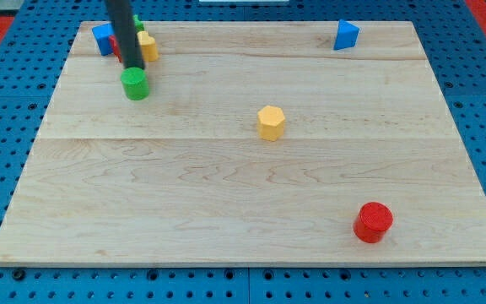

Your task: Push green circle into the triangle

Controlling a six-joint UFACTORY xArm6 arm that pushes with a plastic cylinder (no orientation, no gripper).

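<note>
The green circle [135, 84] lies on the wooden board near the view's top left. My tip [133, 67] stands just above it in the view, touching or almost touching its far side. The blue triangle [345, 35] sits near the view's top right edge of the board, far to the right of the green circle. The rod rises from the tip to the top of the view and hides part of a cluster of blocks behind it.
Behind the rod at the top left are a blue block [103, 38], a yellow block [148, 46], a red block and a bit of green, partly hidden. A yellow hexagon [271, 122] lies mid-board. A red circle [373, 222] lies at the bottom right.
</note>
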